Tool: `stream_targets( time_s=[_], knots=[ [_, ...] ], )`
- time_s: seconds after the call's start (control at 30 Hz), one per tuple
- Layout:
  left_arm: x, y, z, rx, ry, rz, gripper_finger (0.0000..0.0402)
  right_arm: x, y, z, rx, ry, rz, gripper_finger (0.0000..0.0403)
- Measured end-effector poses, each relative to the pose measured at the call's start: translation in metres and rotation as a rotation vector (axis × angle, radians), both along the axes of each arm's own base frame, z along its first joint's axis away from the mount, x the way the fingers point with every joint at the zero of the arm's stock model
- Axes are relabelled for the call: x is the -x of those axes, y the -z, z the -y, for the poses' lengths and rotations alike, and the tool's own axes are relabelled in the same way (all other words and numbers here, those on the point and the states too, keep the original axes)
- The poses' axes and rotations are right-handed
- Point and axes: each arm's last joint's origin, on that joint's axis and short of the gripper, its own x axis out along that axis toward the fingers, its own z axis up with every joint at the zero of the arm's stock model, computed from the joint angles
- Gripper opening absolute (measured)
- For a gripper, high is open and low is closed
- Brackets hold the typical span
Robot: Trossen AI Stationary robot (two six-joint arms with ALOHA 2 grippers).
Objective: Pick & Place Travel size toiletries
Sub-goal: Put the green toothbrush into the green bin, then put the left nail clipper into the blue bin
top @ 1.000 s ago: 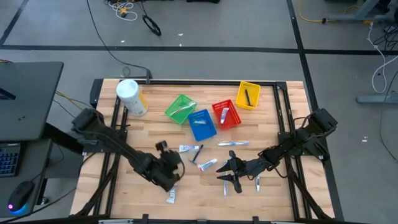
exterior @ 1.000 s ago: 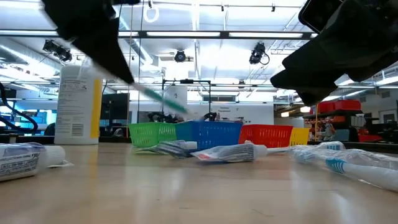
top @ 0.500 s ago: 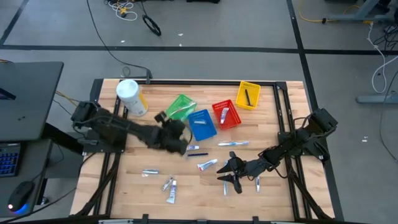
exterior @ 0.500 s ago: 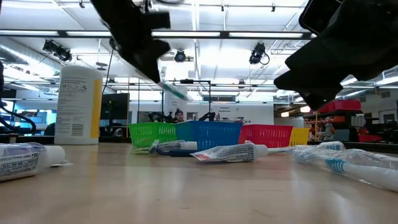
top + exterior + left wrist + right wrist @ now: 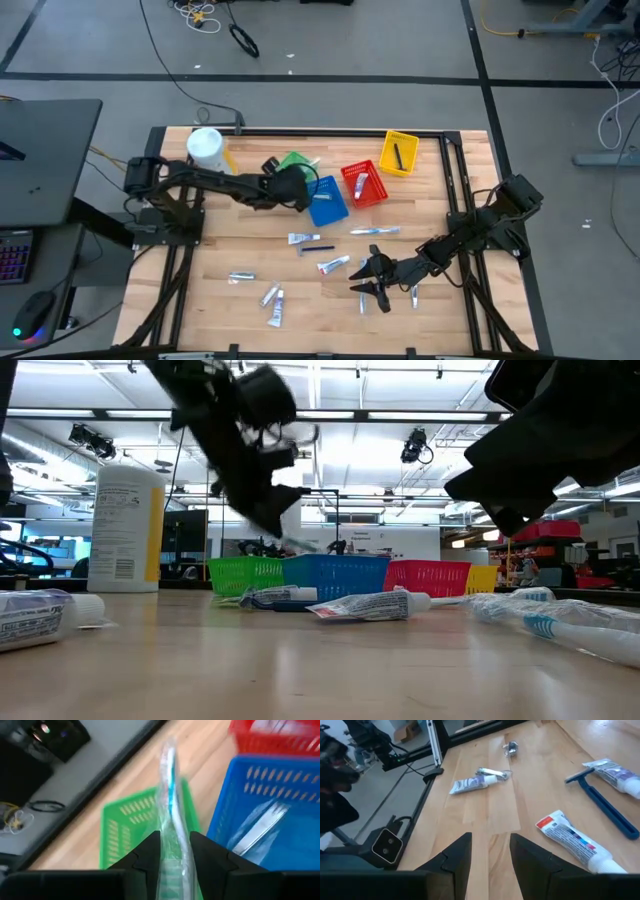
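Note:
My left gripper (image 5: 291, 186) hangs above the green basket (image 5: 292, 167), shut on a white-blue toothbrush in a clear wrapper (image 5: 169, 785). The toothbrush juts forward over the green basket (image 5: 125, 820), next to the blue basket (image 5: 260, 810). My right gripper (image 5: 370, 281) is open, low over the table's near right part. Loose toiletries lie flat on the wood: tubes (image 5: 300, 238) (image 5: 333, 265) (image 5: 241, 277) (image 5: 273, 300), a dark blue razor (image 5: 318, 247) and another toothbrush (image 5: 375, 231). The right wrist view shows a tube (image 5: 575, 840) and the razor (image 5: 602, 802) ahead of the fingers. My left gripper pinches the wrapped toothbrush between its two fingers (image 5: 150, 857) at one end of the handle (image 5: 172, 847). The toothbrush runs lengthwise out past the fingertips. It is lifted clear of the table, above the green basket.
The red basket (image 5: 363, 183) and the yellow basket (image 5: 398, 152) stand to the right of the blue basket (image 5: 325, 200), each with an item inside. A white canister (image 5: 207, 152) stands at the far left corner. Bare wood lies along the near edge.
My left gripper has moved from the near left part of the table and swung toward the far edge, carrying the toothbrush clear of the table until it stands over the green basket. The tubes it left behind lie where they were.

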Motion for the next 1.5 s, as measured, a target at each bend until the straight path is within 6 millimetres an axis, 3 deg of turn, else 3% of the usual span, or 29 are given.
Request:
stream_targets(
  time_s=[0.17, 0.43, 0.63, 0.83, 1.07, 1.2, 1.5],
  knots=[
    [0.014, 0.019, -0.019, 0.037, -0.037, -0.025, 0.0104, 0.0, 0.0, 0.0, 0.014, -0.002, 0.001, 0.0144],
    [0.033, 0.042, -0.031, 0.108, 0.0, -0.101, 0.011, -0.005, 0.0, 0.009, 0.165, 0.012, 0.039, 0.0144],
    [0.03, 0.041, -0.035, 0.079, 0.079, -0.112, 0.0116, -0.017, 0.001, 0.035, 0.307, 0.159, 0.034, 0.0148],
    [0.03, 0.04, -0.034, 0.056, 0.119, -0.138, 0.0124, -0.029, 0.002, 0.064, 0.27, 0.072, 0.004, 0.018],
    [0.031, 0.041, -0.038, 0.047, 0.136, -0.164, 0.0172, -0.036, 0.003, 0.087, 0.319, 0.09, 0.0, 0.0213],
    [0.03, 0.031, -0.038, 0.019, 0.115, -0.17, 0.0193, -0.038, 0.003, 0.097, 0.348, 0.112, -0.007, 0.0213],
    [0.044, -0.021, -0.02, 0.036, 0.184, -0.079, 0.0193, -0.04, 0.009, 0.126, 0.333, 0.108, -0.088, 0.0213]
  ],
)
